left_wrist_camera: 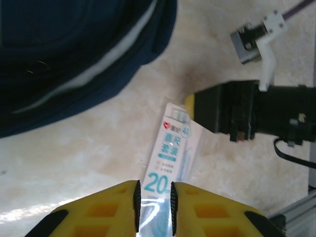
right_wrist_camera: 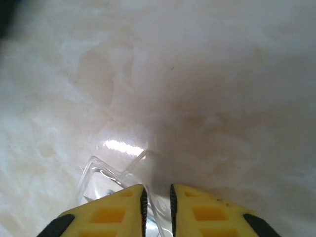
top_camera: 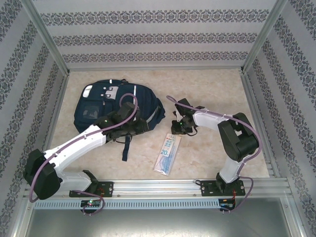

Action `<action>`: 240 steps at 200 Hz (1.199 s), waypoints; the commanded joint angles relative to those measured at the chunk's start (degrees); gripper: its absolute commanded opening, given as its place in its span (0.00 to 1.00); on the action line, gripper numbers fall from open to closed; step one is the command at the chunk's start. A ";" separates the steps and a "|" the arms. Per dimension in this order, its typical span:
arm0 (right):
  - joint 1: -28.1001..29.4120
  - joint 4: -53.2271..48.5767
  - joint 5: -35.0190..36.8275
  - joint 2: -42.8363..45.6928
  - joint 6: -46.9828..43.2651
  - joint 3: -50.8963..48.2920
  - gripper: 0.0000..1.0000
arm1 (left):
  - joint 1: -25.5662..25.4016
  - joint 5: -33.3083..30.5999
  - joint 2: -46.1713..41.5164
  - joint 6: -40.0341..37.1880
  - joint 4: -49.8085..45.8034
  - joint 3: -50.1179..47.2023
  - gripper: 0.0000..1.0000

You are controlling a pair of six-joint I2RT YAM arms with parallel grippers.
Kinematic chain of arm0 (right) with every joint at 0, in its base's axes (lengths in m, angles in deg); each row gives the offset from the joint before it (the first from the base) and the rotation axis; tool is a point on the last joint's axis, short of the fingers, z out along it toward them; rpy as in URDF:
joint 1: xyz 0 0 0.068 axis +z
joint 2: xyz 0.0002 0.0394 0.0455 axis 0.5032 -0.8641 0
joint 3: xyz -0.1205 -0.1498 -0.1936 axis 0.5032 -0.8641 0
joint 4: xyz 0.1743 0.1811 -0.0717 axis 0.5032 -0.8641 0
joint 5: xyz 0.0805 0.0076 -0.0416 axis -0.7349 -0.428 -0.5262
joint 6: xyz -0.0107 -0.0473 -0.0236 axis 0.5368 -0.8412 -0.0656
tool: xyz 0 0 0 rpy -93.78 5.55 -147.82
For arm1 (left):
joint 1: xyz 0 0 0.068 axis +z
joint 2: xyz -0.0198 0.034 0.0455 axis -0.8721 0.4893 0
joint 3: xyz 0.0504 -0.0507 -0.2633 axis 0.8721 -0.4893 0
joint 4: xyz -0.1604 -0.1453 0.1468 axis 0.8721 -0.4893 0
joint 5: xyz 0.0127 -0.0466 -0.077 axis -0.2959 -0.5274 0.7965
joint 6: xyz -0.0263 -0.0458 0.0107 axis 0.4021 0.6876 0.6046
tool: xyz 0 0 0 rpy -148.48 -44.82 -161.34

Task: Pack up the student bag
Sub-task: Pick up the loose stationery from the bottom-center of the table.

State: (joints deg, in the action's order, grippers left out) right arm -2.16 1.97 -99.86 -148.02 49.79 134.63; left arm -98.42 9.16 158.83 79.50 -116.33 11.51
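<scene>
Top external: student bag (top_camera: 106, 106) flat on table (top_camera: 212, 94), touching or just under left gripper (top_camera: 144, 126) on its far-left side, well apart to the left of right gripper (top_camera: 177, 129). Long axis judged to run from far-left to near-right; end with white patches turned far-left, dark strap (top_camera: 126, 145) trailing toward the near edge. Cannot tell which end carries the opening. Judged soft, floppy and light, slumping if lifted by one point; best taken at a seam, zip edge or strap rather than the slack panel. Right gripper at the far end of clear packet (top_camera: 168, 154).

Left wrist: yellow fingers (left_wrist_camera: 195, 210) narrow, a slim gap between them, the packet seen through it. Cannot tell whether anything is pinched. Navy fabric with pale stripe beyond and left of the fingers.

Right wrist: fingers (right_wrist_camera: 202, 212) closed to a sliver, clear plastic edge of the packet running into the gap, judged not yet clamped. Slick film, likely to slip or crumple.
</scene>
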 commanded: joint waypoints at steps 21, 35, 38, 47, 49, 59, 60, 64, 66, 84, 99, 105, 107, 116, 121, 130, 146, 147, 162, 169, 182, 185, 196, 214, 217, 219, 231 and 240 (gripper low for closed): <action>0.34 -4.28 5.62 5.50 -1.18 0.20 0.00 | 7.23 -1.09 2.42 -3.30 -3.51 2.35 0.26; 0.24 -4.07 6.67 7.94 -1.32 0.05 0.00 | 9.01 -0.63 4.90 -4.77 -3.57 4.36 0.30; 0.17 -4.06 6.85 8.38 -1.32 0.07 0.00 | 9.22 -0.72 5.56 -5.25 -3.66 5.00 0.30; -0.05 -4.06 7.24 9.43 -1.17 0.03 0.00 | 9.36 -1.71 7.98 -7.18 -4.69 7.48 0.31; -0.14 -4.06 7.25 9.56 -1.20 0.03 0.00 | 9.40 -1.93 8.51 -7.65 -5.09 8.22 0.31; -0.53 -4.14 6.92 10.10 -0.88 0.03 0.00 | 9.41 -2.95 11.69 -9.94 -6.90 11.95 0.31; -0.58 -4.15 6.86 10.08 -0.82 0.03 0.00 | 9.41 -3.01 12.02 -10.24 -7.06 12.30 0.31; -0.66 -4.22 6.68 10.23 -0.62 0.03 0.00 | 9.39 -3.39 13.32 -11.14 -7.65 13.80 0.32; -0.77 -4.21 6.58 10.26 -0.47 0.03 0.00 | 9.41 -3.56 13.78 -11.60 -7.94 14.59 0.32; -0.81 -3.81 6.11 11.32 0.39 -0.53 0.00 | 9.41 -6.43 19.67 -15.10 -10.56 20.76 0.35; -0.86 -3.67 5.85 11.98 1.05 -1.03 0.00 | 9.39 -9.35 24.48 -17.32 -12.80 25.46 0.37; -0.88 -3.70 5.85 12.27 1.21 -1.14 0.00 | 9.35 -9.96 26.47 -18.30 -13.65 27.33 0.38; -0.89 -3.71 5.82 12.44 1.24 -1.23 0.00 | 9.37 -10.17 26.96 -18.58 -14.01 27.93 0.38; -0.90 -3.71 5.91 12.98 1.49 -1.43 0.00 | 9.37 -10.92 29.94 -19.72 -15.28 30.64 0.40; -0.90 -3.71 5.88 13.25 1.59 -1.53 0.00 | 9.34 -11.41 31.62 -20.27 -16.16 32.18 0.40; -0.98 -3.79 5.87 13.66 1.68 -1.63 0.00 | 9.27 -12.48 34.41 -21.00 -17.75 34.92 0.41; -1.15 -3.95 5.80 14.32 2.04 -1.53 0.00 | 9.19 -15.02 39.17 -22.20 -21.27 39.22 0.41; -1.15 -4.00 5.78 14.35 2.13 -1.50 0.00 | 9.17 -15.11 39.43 -22.26 -21.50 39.43 0.41; -1.32 -3.89 5.17 14.77 2.55 -1.32 0.00 | 9.00 -17.40 42.56 -22.76 -23.96 41.88 0.41; -1.33 -3.75 4.81 14.86 2.58 -1.25 0.00 | 8.99 -18.07 43.67 -23.03 -24.62 42.42 0.42; -1.33 -3.53 4.41 15.11 2.99 -1.08 0.00 | 8.88 -18.14 45.45 -23.26 -25.48 42.97 0.39; -1.33 -3.50 4.35 15.11 2.99 -1.00 0.00 | 8.89 -18.02 45.70 -23.27 -25.57 43.12 0.38; -1.38 -3.45 4.11 15.33 2.94 -0.53 0.00 | 8.42 -18.35 46.51 -23.32 -25.74 43.48 0.24; -1.60 -3.09 3.66 15.97 2.49 0.61 0.00 | 7.47 -19.93 45.91 -22.31 -25.89 44.18 0.00; -1.68 -2.97 3.73 16.10 2.40 0.89 0.00 | 7.48 -19.94 45.54 -22.08 -25.83 44.25 0.00; -1.68 -2.95 3.73 16.30 2.31 1.04 0.00 | 7.39 -19.94 45.26 -22.01 -25.80 44.29 0.00; -1.69 -2.51 4.08 17.10 1.69 2.17 0.00 | 7.48 -19.74 42.97 -21.12 -25.29 44.30 0.00; -1.69 -1.91 4.36 17.93 1.07 2.83 0.00 | 7.48 -19.92 40.91 -20.50 -25.24 44.59 0.00</action>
State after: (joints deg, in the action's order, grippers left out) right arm -3.12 -0.96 -95.47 -133.38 51.76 134.11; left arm -91.01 -7.85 203.46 58.19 -136.54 54.99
